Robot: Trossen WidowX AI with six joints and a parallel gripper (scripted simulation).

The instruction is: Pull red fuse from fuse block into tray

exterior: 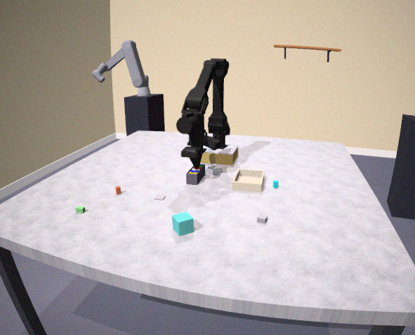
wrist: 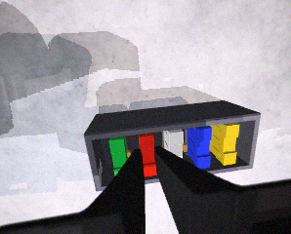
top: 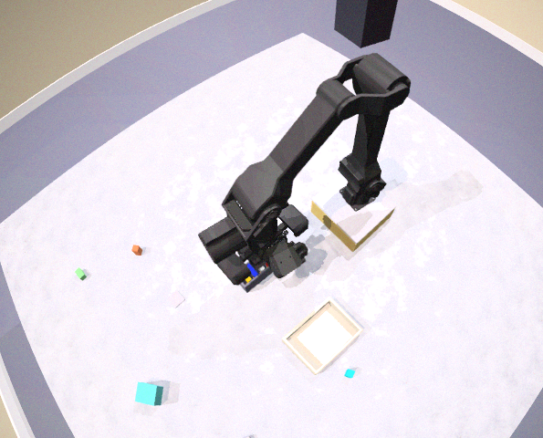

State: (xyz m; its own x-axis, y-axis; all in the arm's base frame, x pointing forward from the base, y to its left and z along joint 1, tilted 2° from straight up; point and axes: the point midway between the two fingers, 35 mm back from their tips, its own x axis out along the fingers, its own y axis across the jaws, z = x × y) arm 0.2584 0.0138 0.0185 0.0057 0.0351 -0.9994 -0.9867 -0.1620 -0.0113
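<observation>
The red fuse (wrist: 146, 146) stands in the dark fuse block (wrist: 172, 113) (exterior: 192, 178), between the green fuse (wrist: 118, 148) and the white fuse (wrist: 173, 142). The blue fuse (wrist: 198, 141) (top: 252, 269) and the yellow fuse (wrist: 227, 141) (top: 248, 279) stand beyond the white one. My gripper (wrist: 147, 153) (exterior: 197, 167) points down at the block and is shut on the red fuse, one fingertip on each side of it. The fuse is still seated in its slot. The cream tray (top: 300, 357) (exterior: 247, 186) holds nothing visible. In the top view the arm hides the fingertips.
A yellow-sided box (top: 355, 243) (exterior: 220, 158) stands by the arm's base. A small cyan block (top: 349, 373) (exterior: 275, 184) lies beside the tray. A larger teal cube (top: 148, 393) (exterior: 183, 223), an orange block (top: 137, 250) and a green block (top: 80, 274) lie farther off.
</observation>
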